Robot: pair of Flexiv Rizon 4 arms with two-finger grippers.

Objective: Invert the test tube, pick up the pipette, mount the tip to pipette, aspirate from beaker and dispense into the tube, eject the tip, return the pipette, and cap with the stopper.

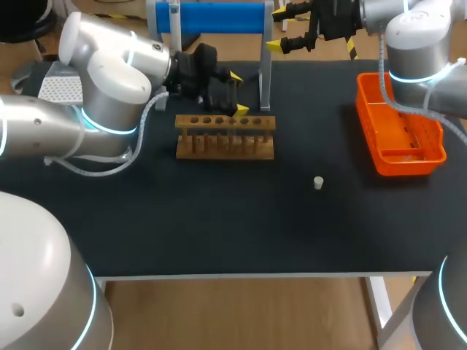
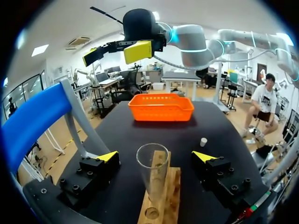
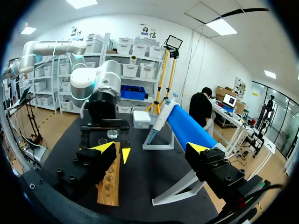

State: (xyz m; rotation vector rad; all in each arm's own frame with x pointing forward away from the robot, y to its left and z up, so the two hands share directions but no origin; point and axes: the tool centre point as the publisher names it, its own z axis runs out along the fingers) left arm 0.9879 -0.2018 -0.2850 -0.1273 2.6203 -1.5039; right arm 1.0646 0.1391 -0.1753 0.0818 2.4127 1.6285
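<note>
No legible text, label or number showing on test tube (image 2: 153,172), wooden rack (image 1: 225,138), orange basket (image 1: 408,162) or tabletop (image 1: 219,219).

Black table (image 1: 219,219): wooden rack (image 1: 225,135), orange basket (image 1: 408,162), stopper (image 1: 318,182)

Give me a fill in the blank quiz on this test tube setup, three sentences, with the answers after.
1. The glass test tube stands in the wooden ____, between the open fingers of the left gripper.
2. The white stopper lies on the table, near the ____ basket.
3. The right gripper is ____ and holds nothing.
Answers: rack; orange; open.
</note>
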